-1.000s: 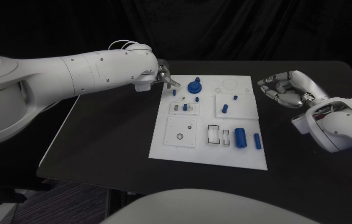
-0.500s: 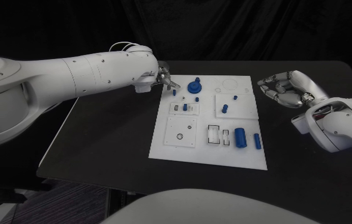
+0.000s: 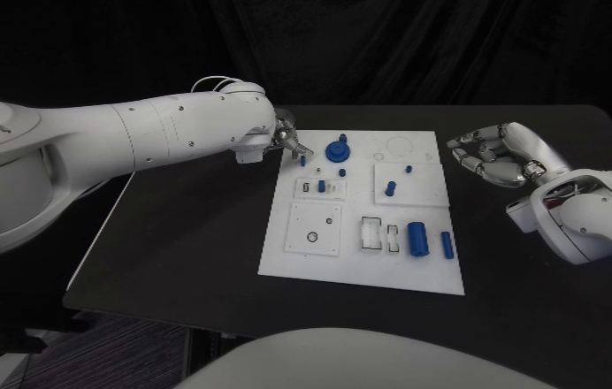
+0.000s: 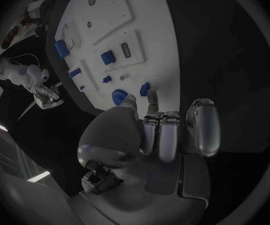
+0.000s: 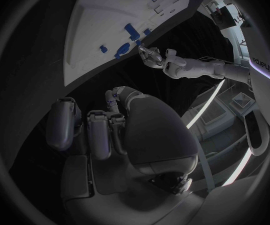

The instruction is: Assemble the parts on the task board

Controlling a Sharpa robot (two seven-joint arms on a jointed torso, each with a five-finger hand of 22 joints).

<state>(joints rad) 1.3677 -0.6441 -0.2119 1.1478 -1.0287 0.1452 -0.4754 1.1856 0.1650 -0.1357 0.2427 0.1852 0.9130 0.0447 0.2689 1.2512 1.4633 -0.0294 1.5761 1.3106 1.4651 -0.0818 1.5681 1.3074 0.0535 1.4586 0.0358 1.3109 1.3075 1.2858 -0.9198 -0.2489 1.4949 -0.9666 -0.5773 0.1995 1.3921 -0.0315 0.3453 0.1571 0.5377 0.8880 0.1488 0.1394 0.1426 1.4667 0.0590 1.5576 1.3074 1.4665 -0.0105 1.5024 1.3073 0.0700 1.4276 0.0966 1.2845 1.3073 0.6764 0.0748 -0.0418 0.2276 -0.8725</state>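
Almost nothing has moved in the last second: the left hand (image 3: 286,136) has crept very slightly toward the far-left corner of the board (image 3: 289,262), and every part lies where it lay. That tells me the reach is in its slow closing stage, not yet a grasp.

Taking the head view as a clock face centred on the board and going from near to far: at about 5 o'clock two blue cylinders lie side by side, the thick cylinder (image 3: 417,237) and the slim cylinder (image 3: 447,244), with a slotted block (image 3: 371,233) just beside them. Around 7 o'clock sits a square plate (image 3: 315,227) with a hole. Toward the middle, small blue pegs stand in two white blocks. At about 12 o'clock is the blue knob (image 3: 338,150), and at 11 o'clock the short peg (image 3: 302,161), nearest the left hand.

In the left wrist view that hand's fingers (image 4: 163,135) are curled in with their tips just above the peg (image 4: 145,89) and knob (image 4: 119,97); I cannot tell whether they pinch anything. The right hand (image 3: 491,156) hovers at 2 o'clock, off the board, fingers curled on nothing.

By my reading, assembly has barely begun; the peg looks the likely pick.
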